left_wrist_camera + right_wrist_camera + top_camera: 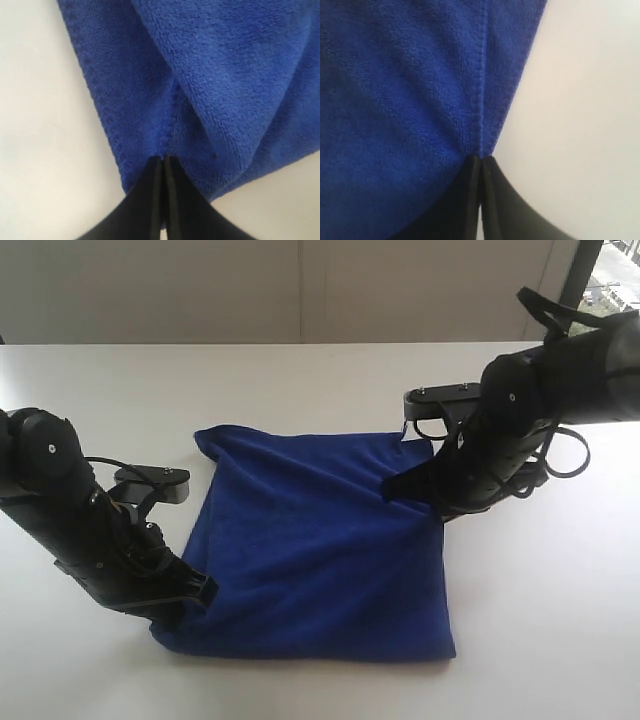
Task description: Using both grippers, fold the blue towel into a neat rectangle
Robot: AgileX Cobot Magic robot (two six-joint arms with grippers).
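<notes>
The blue towel [315, 540] lies spread on the white table [300, 380], roughly square, with a raised fold running across it. My left gripper [200, 592] is shut on the towel's near left edge; in the left wrist view the black fingers [150, 190] pinch the hem of the blue towel [220, 80] at the gripper's tip [164, 158]. My right gripper [400, 483] is shut on the towel's far right edge. In the right wrist view its fingers [497, 195] clamp the stitched border of the towel [395, 90] at the tip [481, 157]. No white tag shows.
Bare white tabletop surrounds the towel on all sides. A pale wall [300, 290] rises behind the table's far edge. The right arm's cables [565, 455] loop over the table at the right.
</notes>
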